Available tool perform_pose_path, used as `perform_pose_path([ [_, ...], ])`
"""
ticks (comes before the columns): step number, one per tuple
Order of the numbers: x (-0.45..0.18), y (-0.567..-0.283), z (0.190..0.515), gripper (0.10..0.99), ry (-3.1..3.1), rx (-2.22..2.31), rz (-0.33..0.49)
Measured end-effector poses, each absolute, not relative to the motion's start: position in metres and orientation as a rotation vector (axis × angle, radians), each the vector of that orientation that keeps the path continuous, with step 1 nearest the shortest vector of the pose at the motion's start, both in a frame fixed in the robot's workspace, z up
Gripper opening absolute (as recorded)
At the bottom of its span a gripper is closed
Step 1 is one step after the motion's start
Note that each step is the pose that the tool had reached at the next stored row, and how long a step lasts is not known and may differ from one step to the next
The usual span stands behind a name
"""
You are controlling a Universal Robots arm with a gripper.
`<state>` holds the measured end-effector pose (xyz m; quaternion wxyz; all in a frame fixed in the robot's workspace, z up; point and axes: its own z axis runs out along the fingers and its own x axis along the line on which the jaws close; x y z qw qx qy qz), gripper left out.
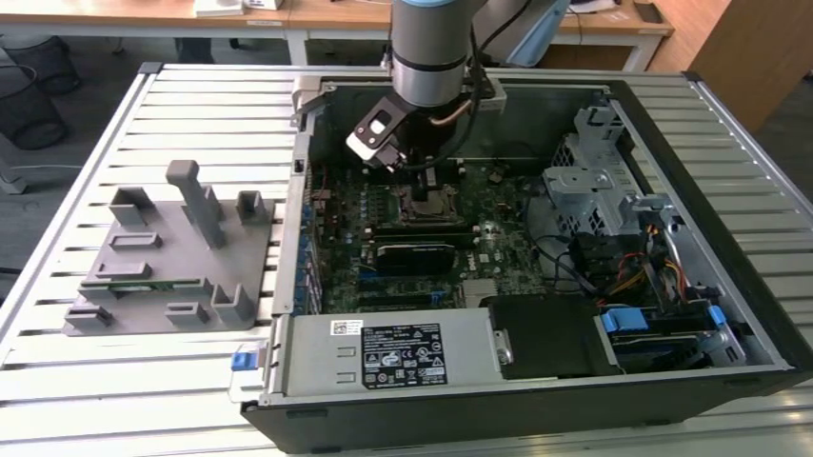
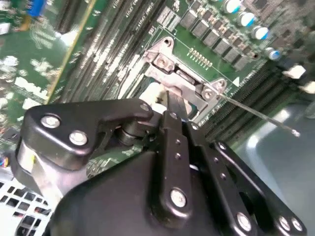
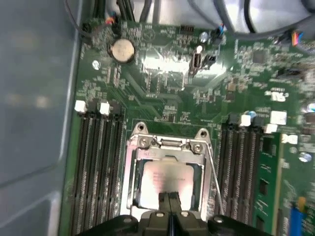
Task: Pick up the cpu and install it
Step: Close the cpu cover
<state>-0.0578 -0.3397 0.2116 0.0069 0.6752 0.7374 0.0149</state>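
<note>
The black two-fingered gripper [image 3: 169, 202] has its fingers pressed together, tips touching or just over the small square silver-grey cpu [image 3: 167, 178]. The cpu lies flat inside the metal-framed socket [image 3: 147, 142] of the green motherboard [image 3: 162, 98], between two banks of black memory slots [image 3: 98, 167]. Faint print on the cpu's top is illegible. In the exterior view, a black-and-white printed label [image 1: 406, 354] sits on the grey power supply [image 1: 318, 357] along one edge of the black computer case [image 1: 508, 419].

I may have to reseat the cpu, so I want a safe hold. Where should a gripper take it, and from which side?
Probably by two opposite edges of the cpu, coming straight down from above. It lies flat and square inside the socket frame. The frame's metal sides and the memory slots beside it block any sideways approach, and only its top faces open.
</note>
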Motion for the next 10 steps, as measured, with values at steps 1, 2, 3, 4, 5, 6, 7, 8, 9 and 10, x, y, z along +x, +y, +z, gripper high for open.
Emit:
perform_pose_path([
  [1,-0.057,-0.340,0.213,0.106,2.307,2.112,0.046],
  [2,-0.056,-0.340,0.213,0.106,2.307,2.112,0.047],
  [3,-0.055,-0.340,0.213,0.106,2.306,2.112,0.046],
  [4,-0.053,-0.340,0.213,0.106,2.306,2.112,0.046],
  [5,-0.051,-0.340,0.213,0.106,2.307,2.112,0.046],
  [6,-0.049,-0.340,0.213,0.106,2.307,2.112,0.046],
  [7,-0.048,-0.340,0.213,0.106,2.307,2.112,0.046],
  [8,-0.047,-0.340,0.213,0.106,2.307,2.112,0.046],
  [9,-0.045,-0.340,0.213,0.106,2.306,2.112,0.046],
  [10,-0.045,-0.340,0.213,0.106,2.307,2.112,0.046],
])
